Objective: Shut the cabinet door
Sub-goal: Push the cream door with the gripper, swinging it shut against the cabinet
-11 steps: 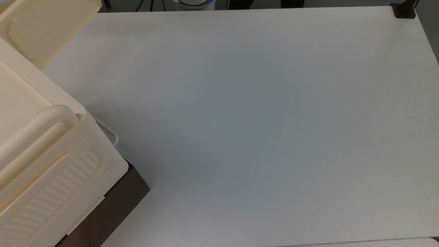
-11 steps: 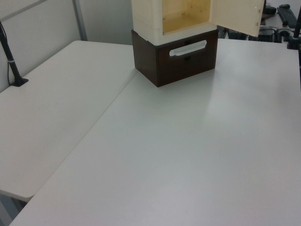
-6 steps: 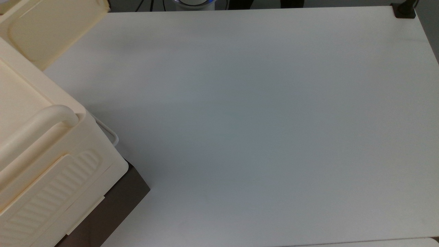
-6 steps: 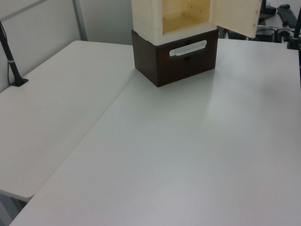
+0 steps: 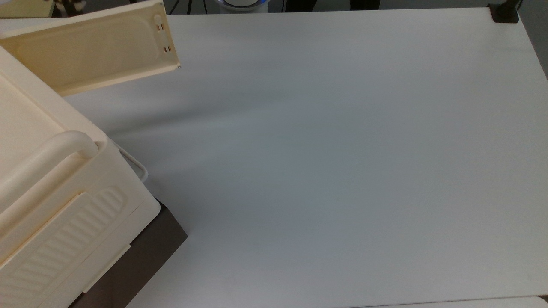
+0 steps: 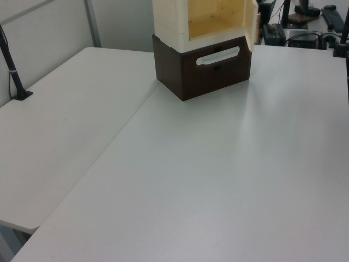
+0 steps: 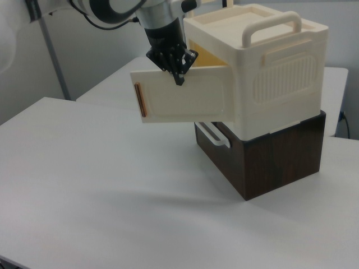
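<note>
The cabinet door (image 5: 92,51), at eleven o'clock in the top view, has swung partway toward the cabinet (image 5: 47,184); closing is underway. The claw (image 7: 178,77) touches its top edge; it is shut, gripping nothing.

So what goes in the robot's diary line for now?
tool: at door's top edge | cabinet door: partly open | cabinet: on dark base

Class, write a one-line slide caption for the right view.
The gripper meets the top edge of the half-open cabinet door on the cabinet.
</note>
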`<state>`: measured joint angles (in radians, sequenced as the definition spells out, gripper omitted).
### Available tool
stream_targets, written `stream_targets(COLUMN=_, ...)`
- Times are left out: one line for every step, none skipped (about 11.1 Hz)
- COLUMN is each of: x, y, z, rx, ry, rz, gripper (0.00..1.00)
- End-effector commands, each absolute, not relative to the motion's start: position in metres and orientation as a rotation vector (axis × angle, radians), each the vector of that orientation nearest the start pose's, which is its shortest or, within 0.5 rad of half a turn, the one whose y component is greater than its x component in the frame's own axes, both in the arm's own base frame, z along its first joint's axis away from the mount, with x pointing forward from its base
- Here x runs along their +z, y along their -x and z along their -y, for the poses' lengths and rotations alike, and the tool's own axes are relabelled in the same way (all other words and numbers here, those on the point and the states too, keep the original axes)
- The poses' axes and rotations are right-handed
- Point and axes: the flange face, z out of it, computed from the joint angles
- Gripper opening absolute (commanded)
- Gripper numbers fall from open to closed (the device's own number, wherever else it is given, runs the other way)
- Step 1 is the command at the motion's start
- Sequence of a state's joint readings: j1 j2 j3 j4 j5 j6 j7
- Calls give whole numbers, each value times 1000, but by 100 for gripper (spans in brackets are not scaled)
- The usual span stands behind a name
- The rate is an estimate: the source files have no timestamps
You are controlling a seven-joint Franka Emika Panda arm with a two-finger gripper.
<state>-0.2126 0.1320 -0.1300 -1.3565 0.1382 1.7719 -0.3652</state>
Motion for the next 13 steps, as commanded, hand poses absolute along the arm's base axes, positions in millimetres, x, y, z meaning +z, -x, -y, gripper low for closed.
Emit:
stream_targets(x=658, y=-619, z=175, rx=-679, ry=3049, rz=-165, gripper=0)
stream_targets(x=655, y=-626, z=176, rx=-721, ry=3048, rz=-169, gripper=0)
stream_targets(x=654, y=-627, z=176, rx=-726, ry=3046, rz=-173, gripper=0)
stream_targets(x=654, y=-627, z=177, rx=-729, ry=3047, rz=-173, gripper=0)
stream_targets(x=654, y=-628, z=178, rx=-748, ry=3044, rz=-177, gripper=0)
stream_targets(x=661, y=-631, z=179, rx=-824, ry=3040, rz=-179, gripper=0)
stream_targets(x=658, y=-636, z=181, rx=-873, ry=3030, rz=-211, gripper=0)
stream_targets(x=654, y=-642, z=182, rx=-907, ry=3019, rz=-247, gripper=0)
stream_targets(x=650, y=-648, z=184, rx=-953, ry=3009, rz=-272, gripper=0)
stream_targets(x=653, y=-650, z=186, rx=-1002, ry=3001, rz=-281, gripper=0)
stream_targets(x=653, y=-652, z=186, rx=-1031, ry=2995, rz=-283, gripper=0)
stream_targets(x=650, y=-654, z=187, rx=-1026, ry=2998, rz=-283, gripper=0)
stream_targets(x=650, y=-654, z=187, rx=-1024, ry=2998, rz=-283, gripper=0)
